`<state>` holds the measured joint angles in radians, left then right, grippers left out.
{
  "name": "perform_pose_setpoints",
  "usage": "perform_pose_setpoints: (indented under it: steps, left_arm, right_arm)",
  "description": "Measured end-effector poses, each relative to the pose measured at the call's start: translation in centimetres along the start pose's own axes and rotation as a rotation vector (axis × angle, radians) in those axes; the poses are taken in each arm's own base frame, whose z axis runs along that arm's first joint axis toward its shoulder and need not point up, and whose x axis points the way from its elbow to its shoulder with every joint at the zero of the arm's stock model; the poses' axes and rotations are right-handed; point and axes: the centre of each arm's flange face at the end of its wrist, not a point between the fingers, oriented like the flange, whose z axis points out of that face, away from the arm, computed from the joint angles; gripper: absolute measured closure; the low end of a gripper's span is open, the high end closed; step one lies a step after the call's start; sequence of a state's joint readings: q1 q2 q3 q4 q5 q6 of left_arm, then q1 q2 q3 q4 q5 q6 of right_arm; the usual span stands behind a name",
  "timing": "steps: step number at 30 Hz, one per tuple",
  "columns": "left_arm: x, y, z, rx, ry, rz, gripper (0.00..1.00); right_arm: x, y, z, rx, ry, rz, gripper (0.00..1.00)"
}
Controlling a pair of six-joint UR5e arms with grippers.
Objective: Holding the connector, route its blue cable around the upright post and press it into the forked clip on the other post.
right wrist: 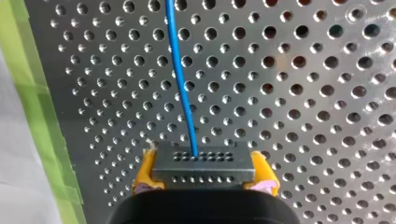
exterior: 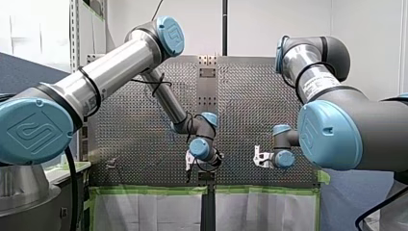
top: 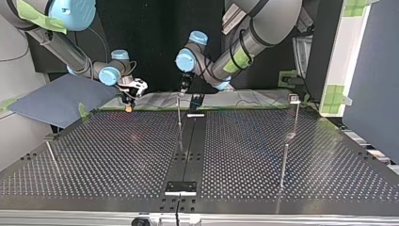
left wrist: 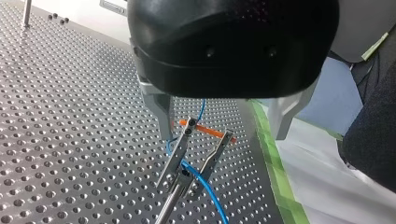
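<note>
In the left wrist view the forked clip [left wrist: 196, 156] tops a thin post between my left gripper's [left wrist: 223, 135] metal fingers [left wrist: 161, 114], which stand wide open on either side without touching it. The blue cable [left wrist: 203, 184] runs through the bottom of the fork. An orange piece [left wrist: 205, 129] spans the fork's two prongs near their tips. My right gripper [right wrist: 204, 173] has its yellow pads [right wrist: 144, 170] shut on the dark grey connector [right wrist: 203, 161], and the blue cable [right wrist: 180, 70] leads away from it over the table. In the top view my left gripper [top: 182, 88] hangs over the post [top: 179, 113] and my right gripper [top: 128, 100] is to its left.
The perforated table [top: 117, 155] carries more thin posts: one at the top view's right with a clip on top [top: 295, 110], one nearer [top: 283, 165], and a short one at the left [top: 51, 157]. Green tape [left wrist: 273, 163] marks the table's edge beside the clip.
</note>
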<state>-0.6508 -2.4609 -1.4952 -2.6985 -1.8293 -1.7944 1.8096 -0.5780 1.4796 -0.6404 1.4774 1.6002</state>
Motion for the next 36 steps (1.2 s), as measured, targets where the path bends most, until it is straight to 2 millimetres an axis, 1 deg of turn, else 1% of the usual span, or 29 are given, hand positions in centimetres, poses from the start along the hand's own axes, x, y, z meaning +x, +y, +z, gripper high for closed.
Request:
perform_pose_setpoints:
  steps: [8, 14, 22, 30, 36]
  left_arm:
    - [0.0, 0.0, 0.0, -0.003, 0.0, -0.001, 0.0]
    - [-0.4, 0.1, -0.9, -0.032, -0.011, 0.003, 0.0]
    - [-2.8, 0.6, -3.5, -0.082, -0.097, -0.025, 0.0]
    - [-5.2, 0.7, -6.3, -0.063, -0.182, -0.098, 0.0]
    - [-6.7, 1.2, -8.5, -0.052, -0.224, -0.125, 0.0]
  right_arm:
    - [-0.1, 0.0, 0.0, 0.0, -0.001, 0.0, 1.0]
    - [-0.1, 0.2, 0.0, -0.002, -0.001, 0.001, 1.0]
    - [-0.1, 0.2, 0.0, -0.003, -0.001, 0.007, 1.0]
    - [-0.2, 0.0, 0.0, 0.0, -0.007, 0.013, 1.0]
    - [-0.3, 0.0, -0.2, -0.001, -0.021, 0.014, 1.0]
